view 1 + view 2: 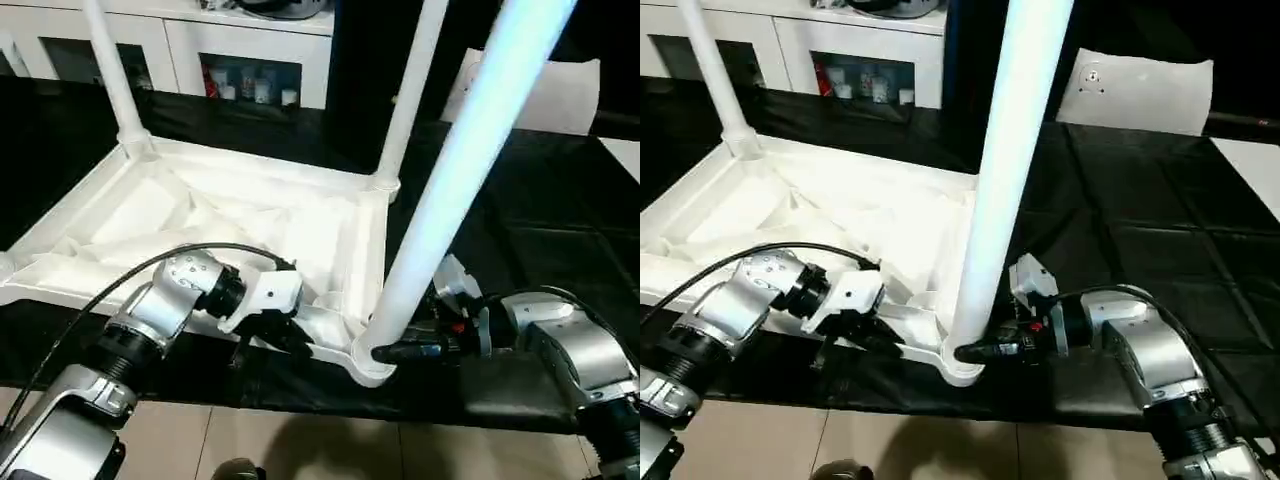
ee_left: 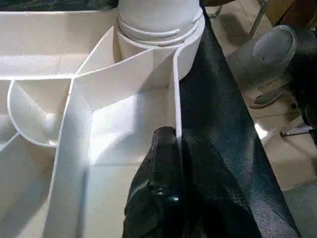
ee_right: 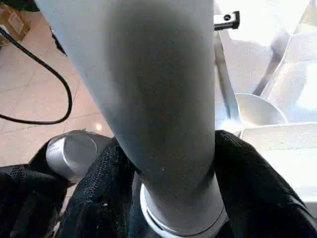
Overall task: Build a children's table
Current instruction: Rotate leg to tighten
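Note:
The white tabletop point(image 1: 200, 215) lies ribbed side up on a black cloth. Two white legs stand in its far sockets, one at the far left point(image 1: 115, 70) and one at the far right point(image 1: 410, 90). A third leg point(image 1: 455, 170) rises tilted from the near right corner socket point(image 1: 368, 365). My right gripper point(image 1: 393, 352) is shut on this leg just above the socket; in the right wrist view its fingers point(image 3: 99, 188) flank the leg point(image 3: 148, 99). My left gripper point(image 1: 285, 340) is shut on the tabletop's near rim; the left wrist view shows a finger point(image 2: 163, 163) against the rim wall point(image 2: 176, 99).
A white chair back with a small round mark point(image 1: 1140, 90) stands at the back right behind the black cloth point(image 1: 540, 220). White cabinets point(image 1: 240, 45) stand behind. A black cable point(image 1: 110, 285) loops over my left forearm. Tiled floor point(image 1: 300, 440) begins just past the near edge.

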